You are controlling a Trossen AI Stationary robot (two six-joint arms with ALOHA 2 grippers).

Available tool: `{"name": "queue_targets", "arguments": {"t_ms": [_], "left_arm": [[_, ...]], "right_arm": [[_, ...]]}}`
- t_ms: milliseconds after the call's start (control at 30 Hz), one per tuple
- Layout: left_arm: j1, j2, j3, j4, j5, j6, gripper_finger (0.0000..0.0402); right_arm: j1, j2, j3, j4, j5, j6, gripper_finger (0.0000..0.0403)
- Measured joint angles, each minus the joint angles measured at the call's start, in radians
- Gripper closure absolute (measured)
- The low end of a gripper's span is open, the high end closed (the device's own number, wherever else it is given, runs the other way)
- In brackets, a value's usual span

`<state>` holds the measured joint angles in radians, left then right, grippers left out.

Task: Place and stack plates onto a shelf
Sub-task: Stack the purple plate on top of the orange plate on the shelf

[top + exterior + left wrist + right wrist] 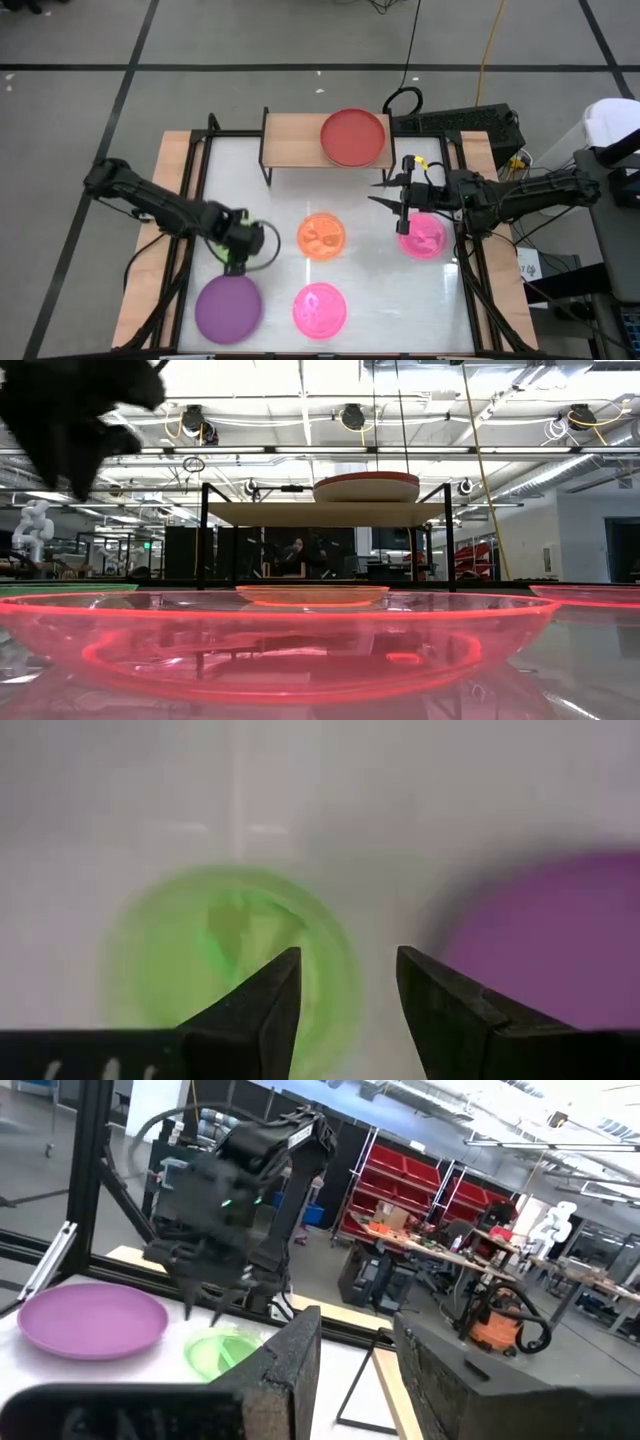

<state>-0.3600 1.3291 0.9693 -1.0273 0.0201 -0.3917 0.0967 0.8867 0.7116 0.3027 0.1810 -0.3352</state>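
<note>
Nearest the low camera, a pink plate [270, 645] is seen on the table [375, 290]. Over the green plate [230, 955], the left gripper [345, 995] is held with fingers slightly parted, empty. The right gripper [355, 1365], similarly parted, is raised above another pink plate [423, 237]. A red plate [352, 137] is set on the shelf [290, 140].

Both arms are dark, jointed and slender, the left tool [243, 252] and right tool [392, 193] each ending in two black wedge-shaped fingers [262, 1010], with a small yellow tag at the right wrist's 12 o'clock side.
</note>
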Motion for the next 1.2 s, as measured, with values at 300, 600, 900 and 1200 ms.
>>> {"name": "queue_targets", "arguments": {"t_ms": [300,600,900,1200], "left_arm": [[-0.107,0.06,-0.101,0.22,0.124,0.032,0.0232],[-0.106,0.059,-0.152,0.365,0.119,0.078,0.0232],[-0.106,0.059,-0.258,0.495,0.149,0.049,0.0232],[-0.106,0.059,-0.308,0.577,0.159,0.046,0.0232]], "right_arm": [[0.01,0.0,0.0,0.0,0.0,0.002,0.0289],[0.01,0.0,0.0,0.001,0.001,0.012,0.0289],[0.01,0.0,0.0,-0.003,0.001,0.013,0.0289],[0.01,0.0,0.0,-0.004,0.001,0.018,0.0289]]}}
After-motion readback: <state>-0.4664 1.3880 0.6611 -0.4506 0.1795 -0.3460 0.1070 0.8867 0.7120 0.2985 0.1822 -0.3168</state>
